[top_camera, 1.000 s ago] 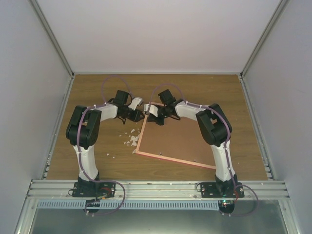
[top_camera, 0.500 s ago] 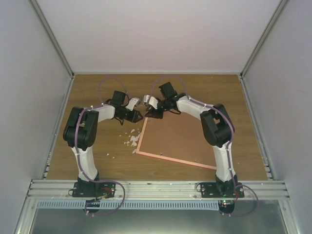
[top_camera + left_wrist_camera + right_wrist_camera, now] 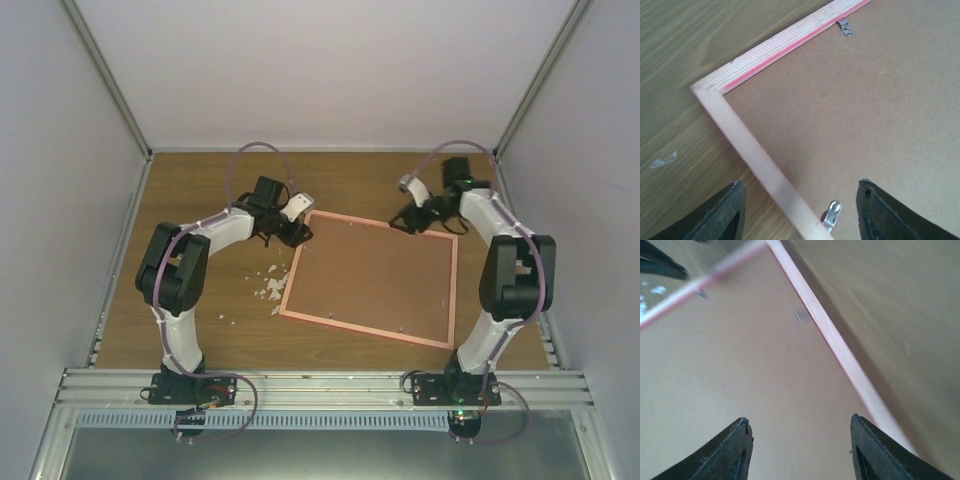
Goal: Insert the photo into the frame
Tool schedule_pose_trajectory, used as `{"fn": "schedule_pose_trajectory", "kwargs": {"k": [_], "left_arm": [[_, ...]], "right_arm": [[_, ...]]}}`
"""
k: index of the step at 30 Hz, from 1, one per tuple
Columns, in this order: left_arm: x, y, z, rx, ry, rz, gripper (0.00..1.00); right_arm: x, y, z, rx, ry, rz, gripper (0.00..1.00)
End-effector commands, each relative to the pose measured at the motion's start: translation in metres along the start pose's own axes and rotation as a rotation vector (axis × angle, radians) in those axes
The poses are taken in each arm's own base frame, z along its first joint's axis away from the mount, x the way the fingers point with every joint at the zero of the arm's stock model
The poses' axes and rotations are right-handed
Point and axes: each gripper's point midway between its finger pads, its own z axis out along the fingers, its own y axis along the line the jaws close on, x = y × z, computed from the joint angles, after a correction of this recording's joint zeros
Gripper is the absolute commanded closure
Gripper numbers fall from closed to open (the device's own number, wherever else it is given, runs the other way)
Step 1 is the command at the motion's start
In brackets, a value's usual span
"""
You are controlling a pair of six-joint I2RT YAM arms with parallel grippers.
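The left gripper's (image 3: 799,184) two dark fingers (image 3: 730,212) stand wide apart and hold nothing. One is over the bare wood and the other over the brown board (image 3: 865,110), with the pale rail of the frame (image 3: 750,145) running between them. Just ahead of them is the frame's far left corner. A small metal tab (image 3: 831,212) sits at the rail between the fingers, and a second tab (image 3: 845,29) sits on the far rail. Whether the tips touch anything cannot be told.

The right gripper's (image 3: 799,418) fingers (image 3: 737,445) are also spread wide and empty, over the board (image 3: 740,365) near the frame's far right corner. The pink edge (image 3: 840,347) slants past close to one finger (this view is blurred, so finer detail is lost).

From above, the left gripper (image 3: 298,236) is at the far left corner and the right gripper (image 3: 405,222) is at the far edge, towards the right corner, well apart from each other. The frame (image 3: 360,330) lies flat, back up, on the table (image 3: 200,190), right of centre and turned slightly askew. The board (image 3: 375,280) fills it, and what lies under the board is hidden. A scatter of white crumbs (image 3: 268,285) lies on the table just left of the frame
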Motion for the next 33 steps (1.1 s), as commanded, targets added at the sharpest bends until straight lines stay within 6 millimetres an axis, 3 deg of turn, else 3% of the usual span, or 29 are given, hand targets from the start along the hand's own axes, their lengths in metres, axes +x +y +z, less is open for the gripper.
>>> {"fn": "schedule_pose_trajectory", "kwargs": {"k": [1,9,13,16,20,26,33], "left_arm": [[0.0,0.008,0.015,-0.072,0.031,0.023,0.36],[0.007,0.023,0.026,-0.134,0.066,-0.006,0.35],[0.013,0.025,0.03,-0.143,0.089,0.003,0.37],[0.021,0.03,0.033,-0.168,0.112,0.002,0.38],[0.027,0.033,0.033,-0.186,0.132,-0.013,0.41],[0.037,0.049,0.021,-0.238,0.15,-0.037,0.45],[0.06,0.086,-0.008,-0.3,0.174,-0.112,0.48]], "right_arm": [[0.07,-0.008,-0.039,0.03,0.119,0.256,0.44],[0.158,-0.02,-0.079,0.143,0.25,0.472,0.41],[0.184,-0.025,-0.091,0.166,0.282,0.551,0.42],[0.198,-0.028,-0.088,0.171,0.312,0.579,0.44],[0.213,-0.024,-0.067,0.105,0.329,0.656,0.47],[0.214,-0.026,-0.042,0.037,0.324,0.694,0.5],[0.169,-0.017,0.0,-0.096,0.269,0.655,0.53]]}}
